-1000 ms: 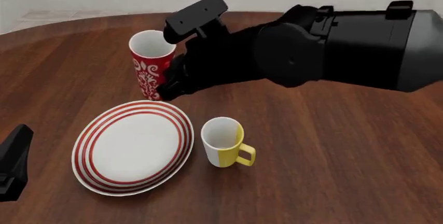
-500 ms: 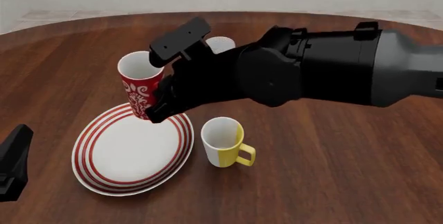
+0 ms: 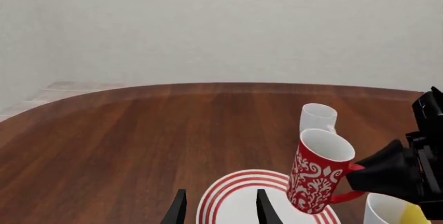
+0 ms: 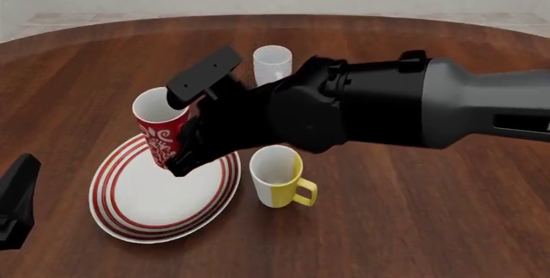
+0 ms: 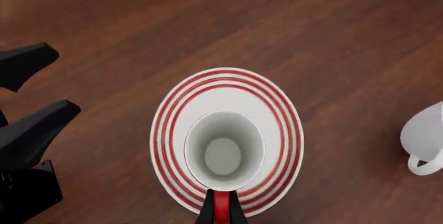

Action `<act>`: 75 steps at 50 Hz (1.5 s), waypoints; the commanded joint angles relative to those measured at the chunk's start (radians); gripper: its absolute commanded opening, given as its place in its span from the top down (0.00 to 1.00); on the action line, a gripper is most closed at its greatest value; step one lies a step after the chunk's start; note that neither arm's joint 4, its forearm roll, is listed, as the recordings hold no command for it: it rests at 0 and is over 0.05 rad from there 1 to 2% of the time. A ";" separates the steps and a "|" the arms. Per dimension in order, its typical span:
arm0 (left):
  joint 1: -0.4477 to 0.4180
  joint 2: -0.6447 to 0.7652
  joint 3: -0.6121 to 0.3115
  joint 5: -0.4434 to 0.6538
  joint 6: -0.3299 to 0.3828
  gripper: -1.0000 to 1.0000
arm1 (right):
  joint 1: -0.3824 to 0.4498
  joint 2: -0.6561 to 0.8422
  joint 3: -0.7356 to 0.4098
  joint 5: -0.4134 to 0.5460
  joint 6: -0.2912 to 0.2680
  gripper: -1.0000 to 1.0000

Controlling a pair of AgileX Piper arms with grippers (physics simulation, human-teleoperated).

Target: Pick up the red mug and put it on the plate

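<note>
Red mug (image 4: 160,127) is off the table, held by its handle in my right gripper (image 4: 185,156) and tilted a little, hanging over the far part of the plate (image 4: 138,217).

Biggest to smallest from the front view:
- wooden table (image 4: 413,226) fills the view.
- right arm (image 4: 387,111) comes in from the right and reaches across to the mug; its bulk hides the handle grip from this camera.
- plate sits near-left on the table, red rings round the rim.
- red mug, white inside, open end up. Right wrist view looks straight down into it, framed inside the plate rings, and the fingers (image 5: 205,214) are pinched on the red handle (image 5: 220,206).
- yellow-and-white mug (image 4: 277,176) stands just beside the plate's right edge, handle pointing right.
- plain white mug (image 4: 272,64) stands farther back, apart from the others.
- left gripper (image 3: 218,208) sits low at the near-left, fingers apart, nothing between them, aimed toward the plate.

Left wrist view can't confirm whether the mug base touches the plate.
</note>
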 commanded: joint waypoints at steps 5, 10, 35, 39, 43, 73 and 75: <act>0.003 0.000 -0.002 -0.002 -0.003 0.00 | 0.021 0.031 -0.028 0.003 0.001 1.00; 0.004 0.000 0.000 -0.004 -0.006 0.00 | 0.030 0.045 -0.030 0.001 0.007 1.00; -0.001 0.000 -0.006 0.000 -0.002 0.00 | 0.049 0.090 -0.040 -0.005 0.008 1.00; 0.000 0.000 0.004 -0.009 -0.001 0.00 | 0.056 0.098 -0.036 -0.009 0.011 1.00; -0.001 0.000 0.004 -0.009 -0.001 0.00 | 0.052 0.104 -0.036 -0.012 0.011 1.00; 0.004 0.000 0.001 -0.007 -0.008 0.00 | 0.043 0.151 -0.037 -0.037 0.010 1.00; 0.006 0.000 -0.004 -0.002 -0.009 0.00 | 0.044 0.153 -0.038 -0.039 0.010 1.00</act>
